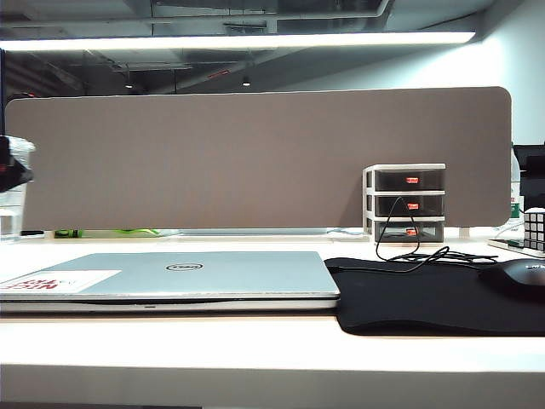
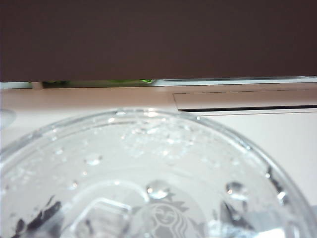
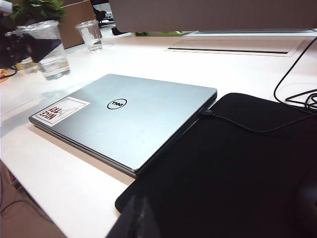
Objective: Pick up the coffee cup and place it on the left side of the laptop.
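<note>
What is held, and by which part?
Cannot tell: left end effector straddles the coffee cup near its lid; right end effector is over the mouse pad.

Your tabletop (image 1: 255,349) is white and smooth. On it, left of centre, lies the closed silver Dell laptop (image 1: 179,277), lid up, a white sticker with red letters at its near-left corner. Just beside its right edge sits the black mouse pad (image 1: 426,298), carrying a black mouse (image 1: 515,274) and a loop of black cable (image 1: 417,251). At the back you have a small three-drawer organiser (image 1: 405,202). Far left, a clear cup of water (image 3: 49,49) is at the left gripper, with a second clear cup (image 3: 90,33) behind it.
</note>
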Tool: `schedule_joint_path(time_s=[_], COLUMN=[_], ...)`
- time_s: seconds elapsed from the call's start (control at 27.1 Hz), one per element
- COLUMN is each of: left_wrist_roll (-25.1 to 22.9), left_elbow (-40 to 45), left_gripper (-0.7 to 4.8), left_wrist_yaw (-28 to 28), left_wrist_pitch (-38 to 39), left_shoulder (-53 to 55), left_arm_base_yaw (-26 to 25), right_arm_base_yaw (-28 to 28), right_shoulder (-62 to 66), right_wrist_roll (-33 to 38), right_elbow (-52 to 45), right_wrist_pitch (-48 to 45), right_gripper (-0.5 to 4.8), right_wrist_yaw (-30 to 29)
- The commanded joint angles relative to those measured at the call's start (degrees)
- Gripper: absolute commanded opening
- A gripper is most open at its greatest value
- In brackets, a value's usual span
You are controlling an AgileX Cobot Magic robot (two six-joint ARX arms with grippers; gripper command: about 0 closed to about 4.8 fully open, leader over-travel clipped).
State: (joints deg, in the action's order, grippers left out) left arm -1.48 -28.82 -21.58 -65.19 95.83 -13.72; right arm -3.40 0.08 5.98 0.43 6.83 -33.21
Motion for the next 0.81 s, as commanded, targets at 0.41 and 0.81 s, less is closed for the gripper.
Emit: schedule_joint_path(time_s=[0.41,0.81], left_wrist_roll=[-1.1,0.4], left_elbow=[10.4,10.4], left_gripper=[3.95,3.95], left_wrist_yaw=[0.0,-0.2], left_wrist_pitch=[-7.3,-16.7], left_shoulder=[-3.0,8.6], left_arm_base_yaw=[-1.1,-1.4], right_arm_base_yaw=[0.0,-0.1], right_shoulder=[-0.1,-0.1], right_wrist_roll=[-0.2,-0.2], right_elbow=[-0.3,-0.3], right_wrist_pitch=[-0.9,-1.0], right_gripper=[-0.01,-0.01], right_wrist_yaw=[-0.2,-1.9])
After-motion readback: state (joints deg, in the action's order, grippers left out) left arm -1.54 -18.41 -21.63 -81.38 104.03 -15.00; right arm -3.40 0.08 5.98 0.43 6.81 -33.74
